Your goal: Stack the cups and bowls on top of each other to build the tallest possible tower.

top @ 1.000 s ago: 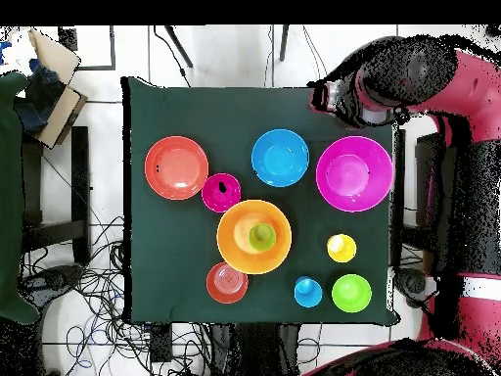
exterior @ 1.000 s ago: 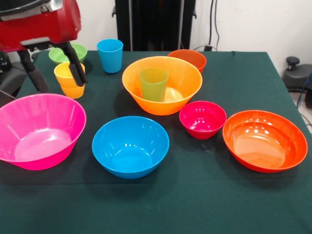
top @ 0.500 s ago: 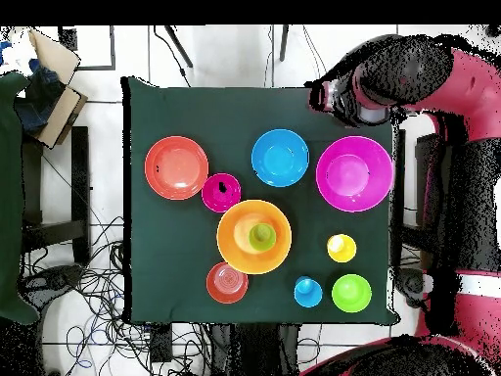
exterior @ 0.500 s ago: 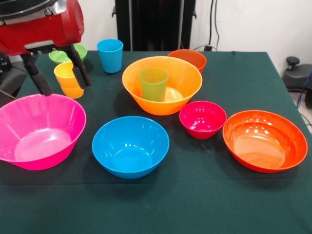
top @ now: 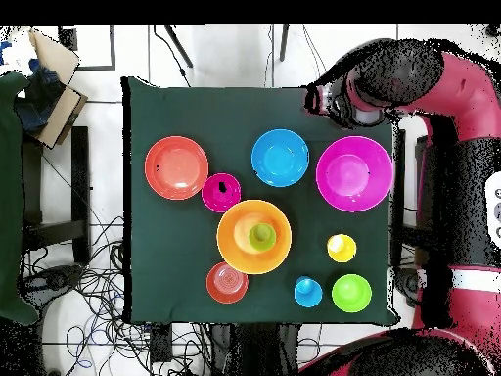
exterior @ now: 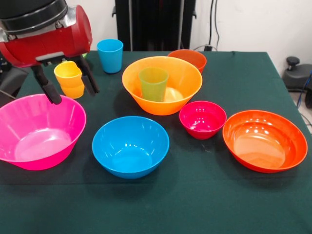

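Yellow-orange cup [exterior: 69, 79] between open tool [exterior: 70, 87] fingers, untouched

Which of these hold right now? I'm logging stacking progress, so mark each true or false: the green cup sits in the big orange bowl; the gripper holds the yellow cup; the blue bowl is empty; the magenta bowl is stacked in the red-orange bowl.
1. True: the green cup stands inside the big orange bowl.
2. False: the gripper is open, holding nothing.
3. True: the blue bowl is empty.
4. False: the magenta bowl sits on the table beside the red-orange bowl.
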Controlling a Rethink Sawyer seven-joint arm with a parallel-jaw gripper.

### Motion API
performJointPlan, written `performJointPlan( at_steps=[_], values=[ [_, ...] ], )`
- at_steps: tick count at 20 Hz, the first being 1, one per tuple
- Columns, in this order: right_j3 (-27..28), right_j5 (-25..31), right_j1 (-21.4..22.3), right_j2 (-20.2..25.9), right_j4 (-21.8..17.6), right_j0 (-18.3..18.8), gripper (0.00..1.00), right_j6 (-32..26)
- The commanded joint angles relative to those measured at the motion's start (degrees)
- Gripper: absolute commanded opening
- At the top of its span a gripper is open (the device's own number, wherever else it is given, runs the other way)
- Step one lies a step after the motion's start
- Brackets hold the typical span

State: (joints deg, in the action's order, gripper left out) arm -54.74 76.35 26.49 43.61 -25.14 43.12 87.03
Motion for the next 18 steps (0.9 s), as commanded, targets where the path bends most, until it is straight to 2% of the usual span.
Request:
performJointPlan(
  at_steps=[1,18],
  values=[
    [-3.4,-3.8,-2.8,1.1,-4.6,-1.6,1.00,-21.0],
    [-4.7,-12.0,-6.3,-1.6,-6.8,-2.3,1.00,-16.0]
  ],
)
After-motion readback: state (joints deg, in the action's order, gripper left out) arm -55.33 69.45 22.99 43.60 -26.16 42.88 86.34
